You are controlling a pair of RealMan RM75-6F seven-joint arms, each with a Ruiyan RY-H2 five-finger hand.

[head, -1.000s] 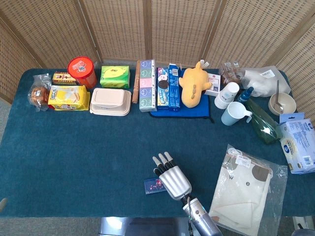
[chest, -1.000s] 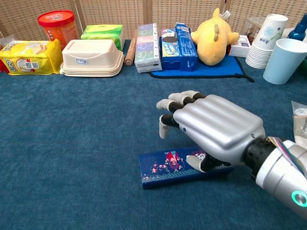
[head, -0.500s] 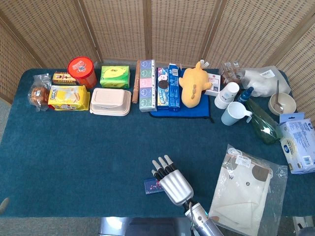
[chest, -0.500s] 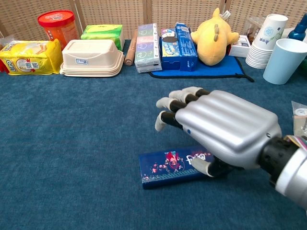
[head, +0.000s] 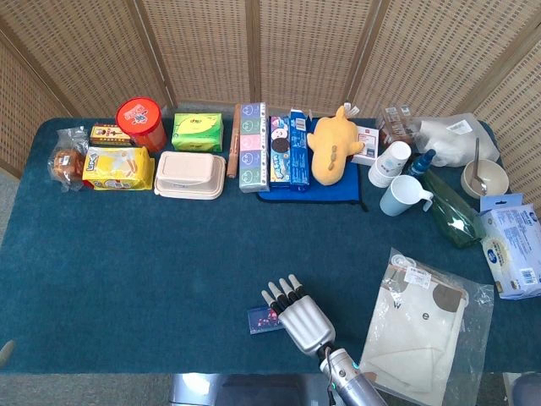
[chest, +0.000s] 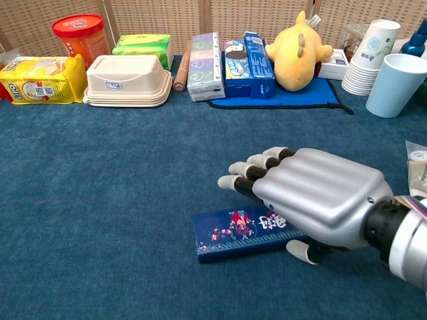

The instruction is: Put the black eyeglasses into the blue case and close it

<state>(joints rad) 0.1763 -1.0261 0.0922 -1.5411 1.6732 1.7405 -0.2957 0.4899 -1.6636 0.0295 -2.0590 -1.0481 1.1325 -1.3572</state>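
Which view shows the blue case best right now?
The chest view: the closed blue case lies close up, its printed lid plain, only its right end under the robot hand. The head view shows just a small sliver beside the hand.

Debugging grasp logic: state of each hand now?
Left hand: only a fingertip in view, at the head view's left edge.
Right hand: open, fingers spread over the closed blue case, holding nothing.

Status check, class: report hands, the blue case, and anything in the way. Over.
Right hand over case, fingers apart, holding nothing. Left hand barely in view, just a fingertip at the head view's left edge. Blue case shut, flat on table; glasses not visible. Nothing in the way near the case.
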